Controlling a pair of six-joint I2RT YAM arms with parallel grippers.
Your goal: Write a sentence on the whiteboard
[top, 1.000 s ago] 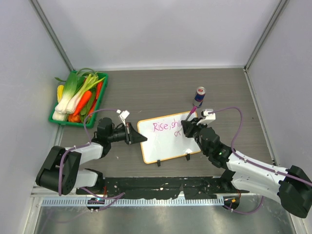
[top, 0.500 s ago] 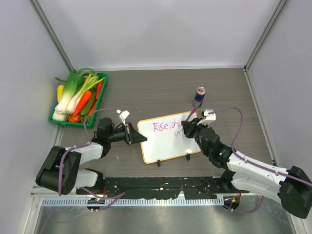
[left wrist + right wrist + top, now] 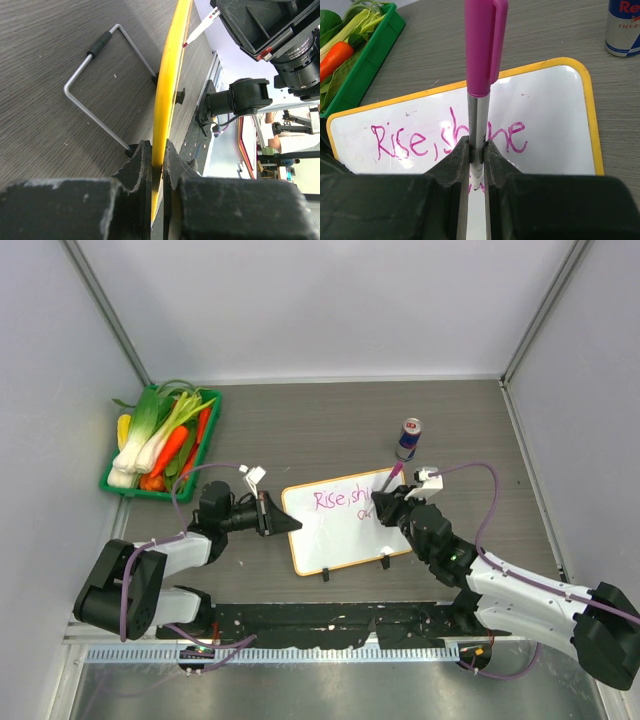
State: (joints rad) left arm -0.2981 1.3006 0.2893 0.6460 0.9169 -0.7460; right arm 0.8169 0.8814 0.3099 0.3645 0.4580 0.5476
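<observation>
The whiteboard [image 3: 335, 535] with a thin orange frame stands mid-table; it also shows in the right wrist view [image 3: 555, 130] and edge-on in the left wrist view [image 3: 167, 90]. The pink sentence [image 3: 450, 136] reads "Rise, shine", with a small scribble below it between my fingers. My left gripper [image 3: 268, 514] is shut on the board's left edge. My right gripper [image 3: 385, 502] is shut on a marker [image 3: 479, 75] with a pink cap, its tip down at the board by the scribble.
A green tray [image 3: 118, 483] of vegetables stands at the far left. A drink can [image 3: 409, 437] stands just beyond the board's far right corner. The board's wire stand [image 3: 95, 85] lies on the table in the left wrist view.
My right gripper with the marker has barely moved and is still at the scribble. The left gripper and the board have not moved.
</observation>
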